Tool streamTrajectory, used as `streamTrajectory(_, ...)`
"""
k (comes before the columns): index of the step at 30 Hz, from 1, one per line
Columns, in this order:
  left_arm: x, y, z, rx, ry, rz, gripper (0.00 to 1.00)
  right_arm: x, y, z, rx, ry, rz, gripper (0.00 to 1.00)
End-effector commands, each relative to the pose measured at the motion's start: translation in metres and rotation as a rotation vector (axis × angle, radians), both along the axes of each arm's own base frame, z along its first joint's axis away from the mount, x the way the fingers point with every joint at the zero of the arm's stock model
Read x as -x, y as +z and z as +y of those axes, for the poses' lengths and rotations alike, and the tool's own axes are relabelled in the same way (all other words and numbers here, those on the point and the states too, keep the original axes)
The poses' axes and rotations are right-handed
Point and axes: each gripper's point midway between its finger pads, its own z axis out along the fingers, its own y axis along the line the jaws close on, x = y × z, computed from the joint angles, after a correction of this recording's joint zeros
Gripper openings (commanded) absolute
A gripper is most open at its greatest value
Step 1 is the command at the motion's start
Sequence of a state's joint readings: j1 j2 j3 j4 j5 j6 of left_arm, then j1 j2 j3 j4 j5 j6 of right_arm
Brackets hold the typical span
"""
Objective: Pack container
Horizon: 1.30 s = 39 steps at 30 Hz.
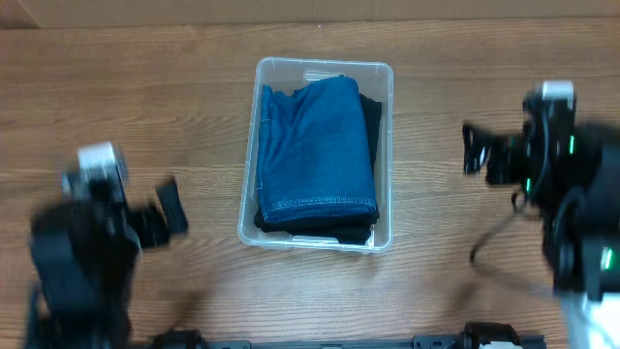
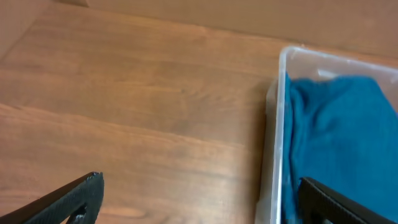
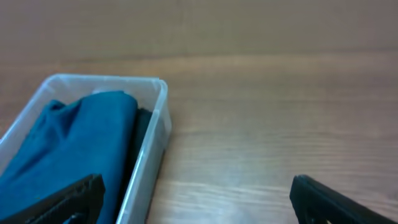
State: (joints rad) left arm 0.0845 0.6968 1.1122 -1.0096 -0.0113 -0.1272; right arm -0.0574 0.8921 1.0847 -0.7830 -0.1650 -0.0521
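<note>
black cloth (image 1: 371, 121) mostly hidden under blue denim (image 1: 318, 150) in container (image 1: 324, 64)

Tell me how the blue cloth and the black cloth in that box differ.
The blue cloth lies on top; the black cloth sits underneath it. The blue cloth shows almost whole, the black cloth only along two edges. The blue cloth has a visible stitched hem; the black cloth shows none. Both lie inside the clear container.

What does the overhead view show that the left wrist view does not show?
Only the overhead view shows the whole container, the black cloth under the blue cloth, and the right gripper. Only the left wrist view shows the left gripper close up, its fingers wide apart over the table. Both show one long wall of the container, the blue cloth and the table.
</note>
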Motion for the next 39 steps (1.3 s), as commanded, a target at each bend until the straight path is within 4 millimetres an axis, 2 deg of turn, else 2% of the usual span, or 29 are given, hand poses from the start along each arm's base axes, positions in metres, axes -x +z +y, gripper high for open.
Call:
streamTrajectory(1, 0.028, -0.042, -0.004, 0.002, -0.010, -0.009, 1.00, 0.037, -0.026, -0.008, 0.028, -0.053, -0.034, 1.00)
streamTrajectory(5, 0.067, -0.090, -0.007, 0.016, -0.008, 0.136, 1.00, 0.070, -0.066, -0.006, 0.025, -0.051, 0.092, 1.00)
streamTrajectory(8, 0.066, -0.089, -0.007, 0.016, -0.007, 0.125, 1.00, 0.092, -0.094, -0.005, 0.020, -0.048, 0.242, 1.00)
streamTrajectory(11, 0.066, -0.089, -0.007, 0.016, -0.007, 0.126, 1.00, 0.106, -0.107, -0.004, 0.017, -0.047, 0.320, 1.00)
streamTrajectory(16, 0.066, -0.089, -0.007, 0.016, -0.007, 0.127, 1.00, 0.109, -0.110, -0.004, 0.017, -0.047, 0.341, 1.00)
streamTrajectory(19, 0.066, -0.089, -0.007, 0.016, -0.007, 0.126, 1.00, 0.113, -0.104, -0.004, 0.018, -0.048, 0.298, 1.00)
streamTrajectory(22, 0.066, -0.089, -0.007, 0.016, -0.007, 0.127, 1.00, 0.123, -0.092, 0.002, 0.009, -0.022, 0.192, 1.00)
streamTrajectory(24, 0.066, -0.089, -0.007, 0.016, -0.007, 0.127, 1.00, 0.130, -0.088, 0.007, 0.002, 0.002, 0.052, 1.00)
streamTrajectory(27, 0.066, -0.089, -0.007, 0.016, -0.007, 0.127, 1.00, 0.122, -0.092, 0.012, -0.002, 0.029, -0.146, 1.00)
streamTrajectory(33, 0.066, -0.089, -0.007, 0.016, -0.007, 0.127, 1.00, 0.066, -0.097, 0.012, 0.014, 0.048, -0.466, 1.00)
streamTrajectory(35, 0.066, -0.089, -0.007, 0.016, -0.007, 0.127, 1.00, 0.054, -0.099, 0.012, 0.021, 0.048, -0.576, 1.00)
streamTrajectory(36, 0.066, -0.089, -0.007, 0.016, -0.007, 0.127, 1.00, 0.051, -0.108, 0.012, 0.023, 0.048, -0.592, 1.00)
streamTrajectory(37, 0.066, -0.089, -0.007, 0.016, -0.007, 0.127, 1.00, 0.050, -0.132, 0.011, 0.012, 0.042, -0.504, 1.00)
streamTrajectory(39, 0.066, -0.089, -0.007, 0.016, -0.007, 0.127, 1.00, 0.048, -0.129, 0.007, 0.020, 0.022, -0.513, 1.00)
